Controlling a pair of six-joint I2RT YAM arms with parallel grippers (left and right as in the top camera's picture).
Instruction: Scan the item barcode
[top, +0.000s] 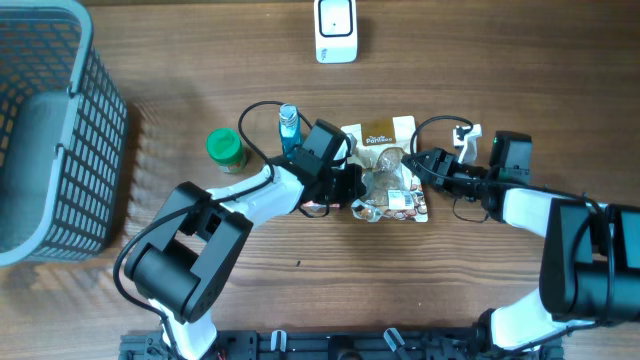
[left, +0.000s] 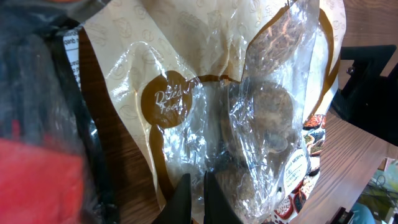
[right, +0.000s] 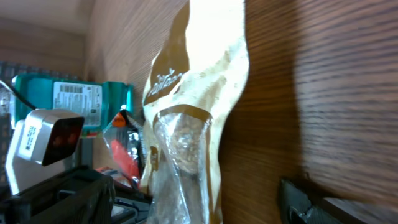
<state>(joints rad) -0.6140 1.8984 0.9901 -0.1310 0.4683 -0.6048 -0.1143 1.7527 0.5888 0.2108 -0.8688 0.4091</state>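
At table centre, the cookie bag (top: 380, 135) lies at 3 o'clock from the left gripper (top: 352, 193), whose jaws are together at its edge. The right gripper (top: 426, 166), jaws apart, sits at the bag's 3 o'clock side.

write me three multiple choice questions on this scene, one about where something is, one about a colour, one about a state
1. Where is the white scanner?
A. under the snack bag
B. alone on the table, beyond the bag
C. on top of the jar

2. What colour is the jar's lid?
A. green
B. red
C. yellow

3. How do the left fingers stand?
A. spread wide
B. shut on the jar
C. shut on the snack bag

Answers:
1 B, the overhead view shows the scanner by itself on bare wood above the bag.
2 A, the lid beside the blue bottle is plainly green.
3 C, the left wrist view shows the tips together at the bag's clear plastic edge.
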